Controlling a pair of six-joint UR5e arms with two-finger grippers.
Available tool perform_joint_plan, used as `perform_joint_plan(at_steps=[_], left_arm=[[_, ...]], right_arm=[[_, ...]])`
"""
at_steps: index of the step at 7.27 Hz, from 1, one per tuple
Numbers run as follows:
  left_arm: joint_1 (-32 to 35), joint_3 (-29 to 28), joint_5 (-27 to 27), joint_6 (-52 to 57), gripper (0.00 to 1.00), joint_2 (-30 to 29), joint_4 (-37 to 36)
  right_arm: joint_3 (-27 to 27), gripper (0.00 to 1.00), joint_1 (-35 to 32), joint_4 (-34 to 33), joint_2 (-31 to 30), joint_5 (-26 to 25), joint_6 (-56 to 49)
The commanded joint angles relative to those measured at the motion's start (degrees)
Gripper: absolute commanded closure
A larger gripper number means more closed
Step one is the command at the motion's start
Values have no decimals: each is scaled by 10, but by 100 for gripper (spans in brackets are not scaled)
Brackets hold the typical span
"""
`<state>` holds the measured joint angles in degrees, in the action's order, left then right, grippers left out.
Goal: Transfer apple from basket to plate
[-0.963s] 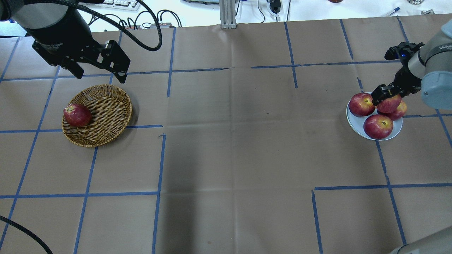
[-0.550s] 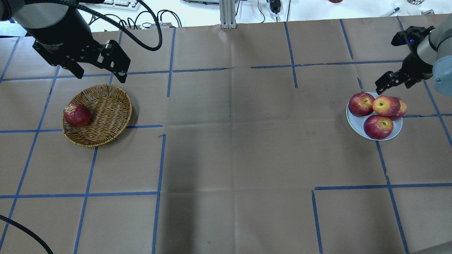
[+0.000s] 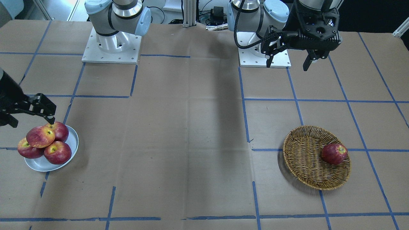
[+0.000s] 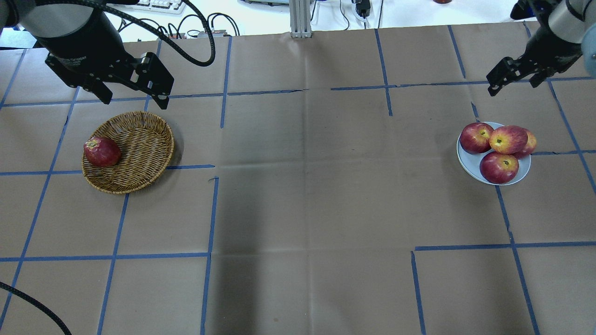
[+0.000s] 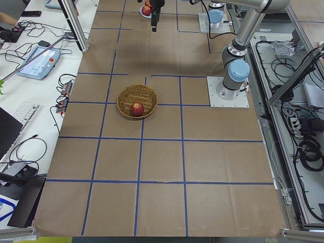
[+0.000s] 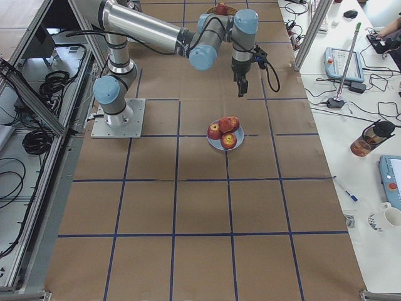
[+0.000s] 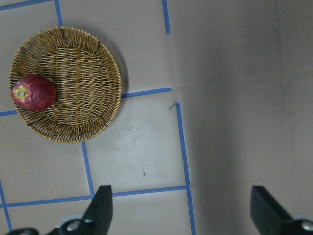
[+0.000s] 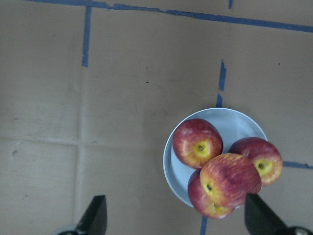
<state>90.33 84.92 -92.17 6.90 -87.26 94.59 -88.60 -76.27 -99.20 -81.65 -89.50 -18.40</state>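
Note:
The apple [image 4: 508, 139], red with yellow-orange patches, rests on top of three other apples on the pale plate [image 4: 467, 160] at the right; it also shows in the front view [image 3: 40, 136] and the right wrist view [image 8: 230, 178]. My right gripper [image 4: 511, 88] is open and empty, raised above and beyond the plate [image 8: 239, 125]. The wicker basket [image 4: 139, 153] stands at the left and holds one dark red apple [image 4: 101, 151]. My left gripper [image 4: 134, 102] is open and empty, hovering high over the table to the right of the basket; the basket [image 7: 78, 83] lies at the upper left of its wrist view.
Brown paper with blue tape lines covers the table. The three other apples fill most of the plate, for example one at its front [image 4: 498, 167]. The arm bases [image 3: 111, 44] stand at the robot's side. Keyboards and cables lie beyond the far edge.
My right gripper has let go of the apple on top of the pile and moved up and away toward the far edge. The left arm has hardly moved.

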Motion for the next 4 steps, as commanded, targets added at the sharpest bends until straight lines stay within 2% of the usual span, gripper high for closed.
perform_joint_plan(at_steps=[1,4], left_arm=[[1,1,1,-3,0,-1,1],[1,2,1,-1,0,2,2]], right_arm=[[22,0,-92,79,-32,-51,125],[14,0,-140,93,-62,-52,194]])
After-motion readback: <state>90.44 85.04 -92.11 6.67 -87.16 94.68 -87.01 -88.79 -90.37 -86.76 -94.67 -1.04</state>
